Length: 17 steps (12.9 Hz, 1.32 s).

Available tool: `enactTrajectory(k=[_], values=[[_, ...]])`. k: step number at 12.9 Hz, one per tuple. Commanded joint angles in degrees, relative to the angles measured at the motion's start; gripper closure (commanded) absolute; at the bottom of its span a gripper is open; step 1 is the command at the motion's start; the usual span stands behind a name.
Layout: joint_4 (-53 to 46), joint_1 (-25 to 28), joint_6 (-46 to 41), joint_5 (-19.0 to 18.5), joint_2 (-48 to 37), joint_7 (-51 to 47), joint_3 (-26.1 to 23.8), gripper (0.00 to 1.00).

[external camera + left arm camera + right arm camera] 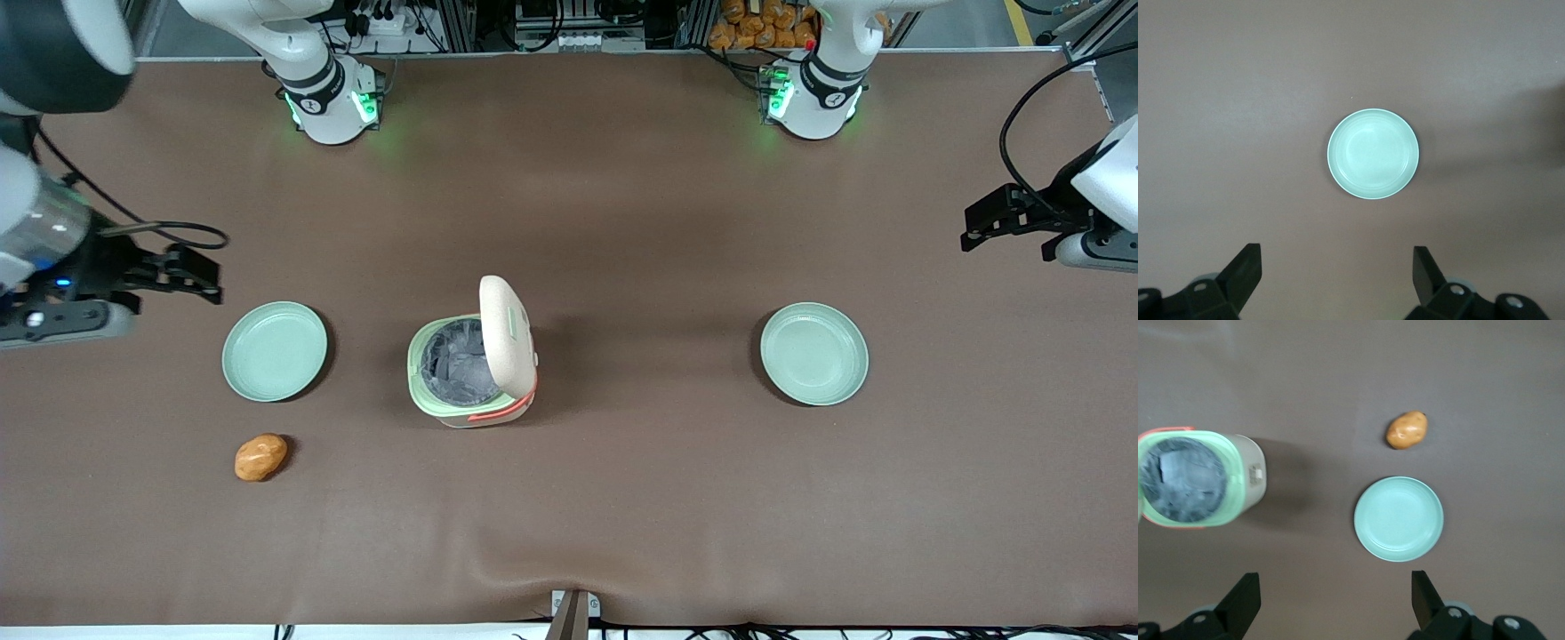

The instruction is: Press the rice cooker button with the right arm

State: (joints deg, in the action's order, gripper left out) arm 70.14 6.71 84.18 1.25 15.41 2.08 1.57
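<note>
The rice cooker (471,360) stands in the middle of the brown table with its cream lid (507,333) swung up, so the silvery inner pot (458,360) shows inside the pale green rim. In the right wrist view the cooker (1191,480) shows from above, with a small button (1257,475) on its side wall. My right arm's gripper (209,280) hangs above the table toward the working arm's end, well away from the cooker. In the wrist view the gripper (1335,590) is open and holds nothing.
A pale green plate (275,351) (1399,518) lies between the gripper and the cooker. A potato (260,457) (1407,430) lies nearer the front camera than that plate. A second green plate (813,353) (1373,154) lies toward the parked arm's end.
</note>
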Motion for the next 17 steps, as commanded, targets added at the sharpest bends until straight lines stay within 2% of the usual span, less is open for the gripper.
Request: enactTrajectory(k=[1, 5, 10, 15, 17], values=[[0.4, 3.5, -1.2, 2.4, -1.1, 2.8, 6.2, 0.0], [0.2, 3.7, -4.1, 2.3, -1.3, 2.8, 7.3, 0.0], [1.2, 3.5, -10.4, 2.1, -7.0, 3.2, 8.4, 0.0], [10.0, 3.0, -8.6, 1.8, -14.3, 7.3, 10.6, 0.0], [15.5, 3.0, -4.9, 1.8, -18.5, 8.6, 11.1, 0.0]])
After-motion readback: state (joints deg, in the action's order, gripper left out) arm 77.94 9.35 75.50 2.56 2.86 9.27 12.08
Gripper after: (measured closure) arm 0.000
